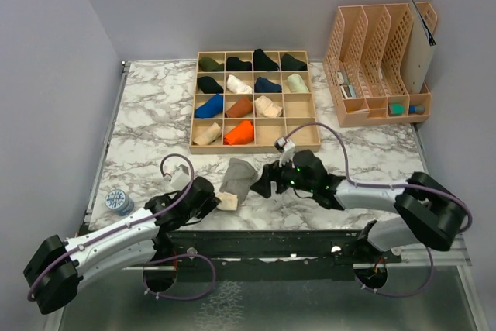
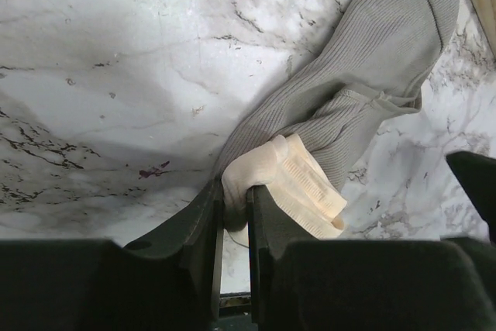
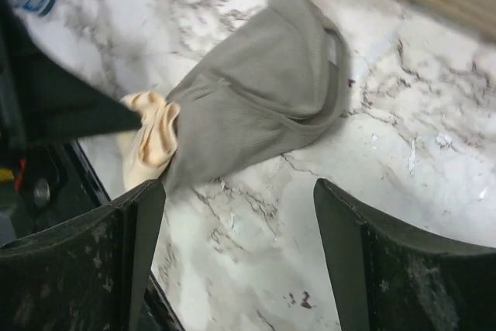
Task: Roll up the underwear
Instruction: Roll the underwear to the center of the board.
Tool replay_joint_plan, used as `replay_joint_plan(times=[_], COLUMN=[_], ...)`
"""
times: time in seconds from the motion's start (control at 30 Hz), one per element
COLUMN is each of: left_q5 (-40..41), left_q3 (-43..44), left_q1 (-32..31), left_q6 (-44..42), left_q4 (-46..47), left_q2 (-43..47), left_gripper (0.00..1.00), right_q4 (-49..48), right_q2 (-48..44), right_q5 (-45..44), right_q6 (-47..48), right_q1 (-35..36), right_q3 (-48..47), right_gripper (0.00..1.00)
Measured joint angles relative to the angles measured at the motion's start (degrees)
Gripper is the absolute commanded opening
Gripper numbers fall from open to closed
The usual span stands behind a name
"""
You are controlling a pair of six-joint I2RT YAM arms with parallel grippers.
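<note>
Near the middle of the near edge of the marble table (image 1: 155,114) lies the underwear (image 1: 236,180), a grey ribbed garment with a cream band (image 2: 294,184). Its grey body stretches away towards the far edge, loosely bunched and creased, and rests flat on the table. The banded end points back at the near edge and is drawn into a narrow neck.

The left gripper (image 1: 219,201) reaches in low from the near left corner, and its two dark fingers are clamped together on a fold of the cream band; the left wrist view shows the cloth squeezed between them, while the rest of the band spills out to one side. The right gripper (image 1: 261,182) comes in from the near right corner and sits just beside the grey cloth. Its jaws stand wide apart with nothing between them, and the right wrist view shows them apart from the garment.

Towards the far edge, at the middle, stands a wooden tray (image 1: 191,125) of square compartments, most of which hold rolled garments (image 1: 242,132) of different colours. A wooden file organiser (image 1: 380,52) stands at the far right corner. A small round blue-and-white tub (image 1: 118,201) sits close to the near left corner.
</note>
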State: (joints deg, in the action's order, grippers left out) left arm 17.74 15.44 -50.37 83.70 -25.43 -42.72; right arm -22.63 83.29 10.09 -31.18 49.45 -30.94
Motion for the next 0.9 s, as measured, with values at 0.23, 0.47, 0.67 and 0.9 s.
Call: replay_joint_plan(times=[0.23, 0.47, 0.67, 0.9], left_q5=[0.66, 0.63, 0.57, 0.26], left_q3=[4.00, 4.15, 4.15, 4.15], left_q1=[-0.02, -0.02, -0.02, 0.00], left_q6=[-4.44, -5.14, -5.25, -5.31], left_q4=[-0.83, -0.81, -0.81, -0.83], left_q2=[-4.76, -5.51, -5.49, -5.03], left_gripper=[0.00, 0.00, 0.00, 0.00], right_q4=[-20.11, -26.03, -29.44, -31.87], right_q2=[-7.41, 1.84, 10.91, 16.11], right_q5=[5.49, 3.67, -1.38, -6.36], right_q6=[36.83, 67.69, 80.35, 86.38], right_q1=[10.78, 23.41, 26.77, 27.04], right_q3=[12.85, 11.52, 7.87, 6.62], right_gripper=[0.67, 0.66, 0.64, 0.53])
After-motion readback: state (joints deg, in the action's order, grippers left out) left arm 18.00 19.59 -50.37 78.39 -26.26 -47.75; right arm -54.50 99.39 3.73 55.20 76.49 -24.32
